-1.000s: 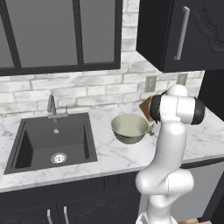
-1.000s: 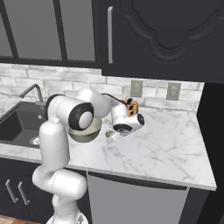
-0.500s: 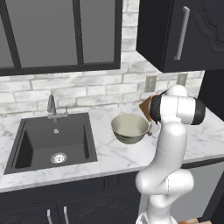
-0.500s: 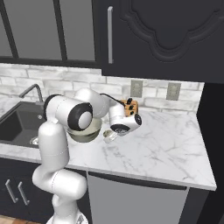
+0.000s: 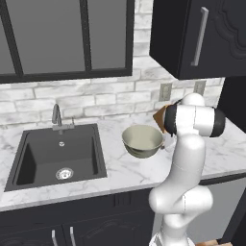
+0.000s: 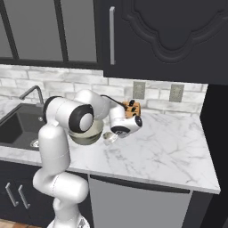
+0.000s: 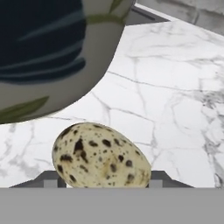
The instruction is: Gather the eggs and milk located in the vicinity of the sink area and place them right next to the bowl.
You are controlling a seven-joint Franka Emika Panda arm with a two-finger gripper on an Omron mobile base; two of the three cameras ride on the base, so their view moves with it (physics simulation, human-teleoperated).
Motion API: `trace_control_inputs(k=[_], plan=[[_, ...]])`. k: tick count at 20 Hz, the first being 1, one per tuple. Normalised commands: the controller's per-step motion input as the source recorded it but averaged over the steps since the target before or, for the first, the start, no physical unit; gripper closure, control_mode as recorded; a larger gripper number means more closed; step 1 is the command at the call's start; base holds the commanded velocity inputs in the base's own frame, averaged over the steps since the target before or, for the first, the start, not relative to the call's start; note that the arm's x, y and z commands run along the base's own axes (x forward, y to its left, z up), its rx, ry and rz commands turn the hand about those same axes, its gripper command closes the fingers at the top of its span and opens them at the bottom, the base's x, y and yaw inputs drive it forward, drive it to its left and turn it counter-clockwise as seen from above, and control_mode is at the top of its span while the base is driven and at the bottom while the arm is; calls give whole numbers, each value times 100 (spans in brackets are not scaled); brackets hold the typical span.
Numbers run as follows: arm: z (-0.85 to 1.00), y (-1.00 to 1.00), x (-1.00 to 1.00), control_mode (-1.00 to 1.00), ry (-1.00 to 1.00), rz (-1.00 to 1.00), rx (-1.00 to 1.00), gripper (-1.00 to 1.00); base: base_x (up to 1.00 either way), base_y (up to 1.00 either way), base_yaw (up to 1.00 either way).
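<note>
From the hand view I see my gripper (image 7: 101, 186) closed on a speckled egg (image 7: 100, 156); the cream shell with dark spots sits between the two dark finger tips (image 7: 49, 181), low over the white marble counter (image 7: 175, 109); the patterned outer wall of the bowl (image 7: 57, 57) curves close by at the top left of that view, just beside the egg. In the right base view the gripper (image 6: 108, 137) hangs just above the counter (image 6: 169, 151) at the bowl's (image 6: 89, 133) right side, with a small pale round thing at its tip that I take for the egg, too small to be sure; a wooden knife block (image 6: 132, 108) stands behind the hand, near the brick wall. In the left base view the bowl (image 5: 142, 140) rests on the counter between the dark sink (image 5: 57, 153) and the arm's elbow; the slim faucet (image 5: 56, 115) rises at the sink's back edge; the sink basin shows its round drain (image 5: 64, 173).
</note>
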Motion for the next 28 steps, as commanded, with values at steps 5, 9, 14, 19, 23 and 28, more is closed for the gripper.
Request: trace_control_inputs(k=[5, 9, 14, 19, 23, 28], plan=[[0, 18, -2, -100, 0, 0, 0, 100, 0, 0, 0], [0, 9, -4, -100, 0, 0, 0, 100, 0, 0, 0], [0, 3, -18, -100, 0, 0, 0, 100, 0, 0, 0], [0, 0, -30, -100, 0, 0, 0, 100, 0, 0, 0], [0, 0, -24, -100, 0, 0, 0, 100, 0, 0, 0], [0, 0, -4, -100, 0, 0, 0, -100, 0, 0, 0]])
